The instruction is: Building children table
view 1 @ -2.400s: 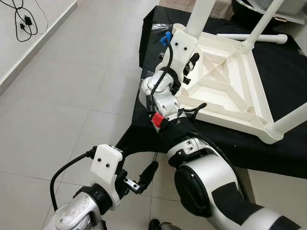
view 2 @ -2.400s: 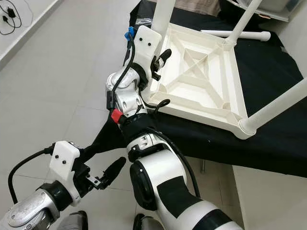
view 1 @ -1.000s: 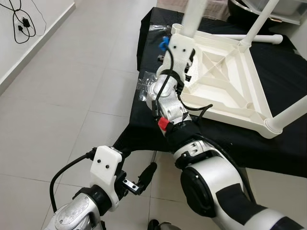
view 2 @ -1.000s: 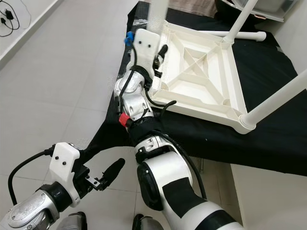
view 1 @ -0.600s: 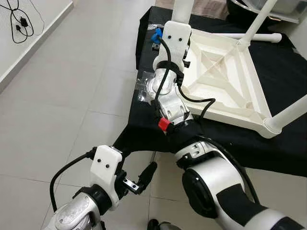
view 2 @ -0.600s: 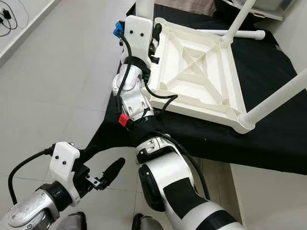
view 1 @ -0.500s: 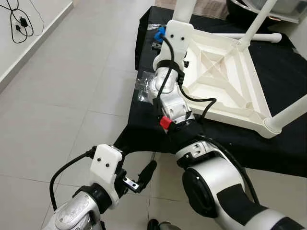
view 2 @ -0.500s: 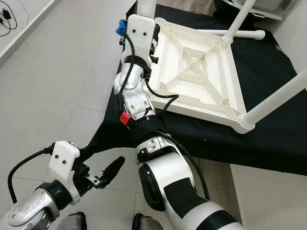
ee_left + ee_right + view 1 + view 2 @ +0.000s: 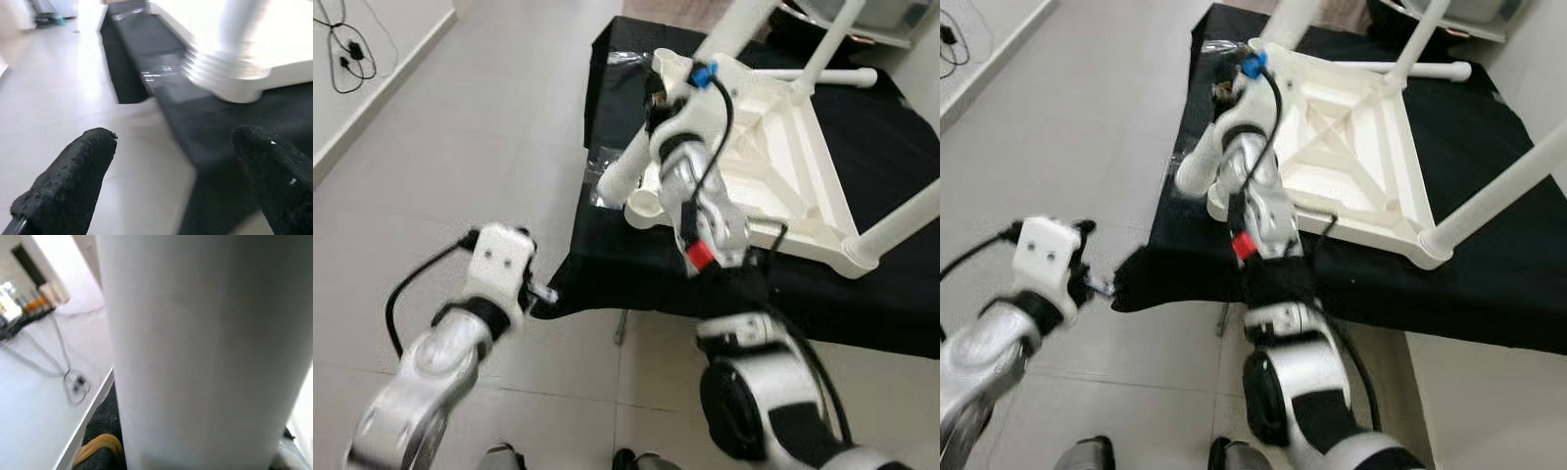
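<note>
Going from the left, the left gripper (image 9: pixel 543 291) is hovering over the tiled floor (image 9: pixel 431 166) just beside the near corner of the counter (image 9: pixel 901 147), which is draped in black cloth. In the left wrist view its two fingers (image 9: pixel 73 178) are standing spread wide apart, holding nothing and pointing toward the cloth edge.

Further right, the white table top (image 9: pixel 783 166) is lying upside down on the counter with its ribbed underside facing up. Two legs are already standing in their corner sockets: one far leg (image 9: pixel 744 24) and a near-right leg (image 9: pixel 901 220). A loose leg (image 9: pixel 633 166) is held up tilted by the right gripper near the near-left corner, whose empty socket is open toward the camera. By my judgement it is not seated, so two sockets are still waiting.

The right gripper (image 9: pixel 658 98) is reaching in at that left edge of the table top, and the right wrist view is showing a white tube (image 9: pixel 205 352) very close in front. Its fingers are holding the leg.

Another white tube (image 9: pixel 822 75) is lying flat on the cloth beyond the table top.

So the build looks half done, with two legs left to fit and the table then to be turned upright.
</note>
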You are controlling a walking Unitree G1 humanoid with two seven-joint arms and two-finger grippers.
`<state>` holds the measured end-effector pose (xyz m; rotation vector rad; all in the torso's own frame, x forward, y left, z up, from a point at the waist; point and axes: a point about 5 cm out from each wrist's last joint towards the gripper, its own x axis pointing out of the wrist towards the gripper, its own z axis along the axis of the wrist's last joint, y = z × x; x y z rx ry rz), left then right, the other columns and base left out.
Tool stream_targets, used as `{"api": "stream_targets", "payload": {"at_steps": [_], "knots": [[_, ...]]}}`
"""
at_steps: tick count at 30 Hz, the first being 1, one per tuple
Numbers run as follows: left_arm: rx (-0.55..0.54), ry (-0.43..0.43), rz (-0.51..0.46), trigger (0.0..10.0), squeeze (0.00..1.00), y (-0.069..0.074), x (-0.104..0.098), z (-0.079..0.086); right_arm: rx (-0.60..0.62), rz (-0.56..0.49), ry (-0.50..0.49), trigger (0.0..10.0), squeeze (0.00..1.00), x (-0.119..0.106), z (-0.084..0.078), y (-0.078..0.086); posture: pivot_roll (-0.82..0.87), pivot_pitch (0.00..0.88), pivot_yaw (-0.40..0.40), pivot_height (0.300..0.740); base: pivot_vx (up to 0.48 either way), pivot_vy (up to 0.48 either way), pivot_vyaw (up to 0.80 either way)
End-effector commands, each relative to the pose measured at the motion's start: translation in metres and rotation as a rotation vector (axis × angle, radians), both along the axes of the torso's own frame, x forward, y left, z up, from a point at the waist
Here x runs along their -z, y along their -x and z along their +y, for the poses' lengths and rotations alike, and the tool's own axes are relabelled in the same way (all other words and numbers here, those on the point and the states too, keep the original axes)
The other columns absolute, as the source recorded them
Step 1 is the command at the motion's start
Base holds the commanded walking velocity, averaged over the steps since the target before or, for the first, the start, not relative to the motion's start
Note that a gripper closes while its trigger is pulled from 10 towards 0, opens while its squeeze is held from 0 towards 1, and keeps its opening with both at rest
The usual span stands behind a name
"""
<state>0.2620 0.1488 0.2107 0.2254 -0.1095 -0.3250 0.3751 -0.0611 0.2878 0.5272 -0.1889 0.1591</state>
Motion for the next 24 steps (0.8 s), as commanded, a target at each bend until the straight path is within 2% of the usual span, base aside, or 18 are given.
{"api": "stream_targets", "payload": {"at_steps": [1,2,3,4,6,9,14,24], "knots": [[0.04,-0.022,0.027,10.0,0.53,-0.001,0.008,-0.006,-0.033,-0.018,-0.028,10.0,0.0,-0.004,0.0,0.005,0.14,0.161,-0.136,0.74,0.0,0.0,0.0],[0.043,-0.023,0.026,10.0,0.53,-0.002,0.008,-0.006,-0.045,-0.015,-0.032,10.0,0.0,-0.004,-0.001,0.006,0.14,0.161,-0.136,0.74,0.0,0.0,0.0],[0.055,-0.008,0.04,10.0,0.0,-0.006,0.01,-0.008,-0.071,-0.007,-0.039,10.0,0.0,-0.001,0.002,0.009,0.14,0.149,-0.129,0.74,0.0,0.0,0.0],[0.055,-0.008,0.04,10.0,0.0,-0.006,0.01,-0.008,-0.071,-0.007,-0.039,10.0,0.0,-0.001,0.002,0.009,0.14,0.149,-0.129,0.74,0.0,0.0,0.0],[0.089,-0.005,0.062,10.0,0.0,-0.015,0.014,-0.015,-0.141,0.021,-0.059,10.0,0.0,0.006,0.011,0.019,0.14,0.143,-0.129,0.74,0.0,0.0,0.0],[0.091,0.008,0.064,10.0,0.0,-0.017,0.015,-0.016,-0.155,0.033,-0.071,10.0,0.0,0.008,0.013,0.022,0.14,0.142,-0.131,0.74,0.0,0.0,0.0],[0.134,-0.001,0.061,10.0,0.0,-0.023,0.019,-0.026,-0.233,0.049,-0.092,10.0,0.0,0.01,0.023,0.034,0.14,0.138,-0.132,0.74,0.0,0.0,0.0],[0.169,-0.002,0.053,10.0,0.0,-0.032,0.02,-0.036,-0.27,0.075,-0.086,10.0,0.0,0.015,0.028,0.044,0.14,0.143,-0.133,0.74,0.0,0.0,0.0]]}}
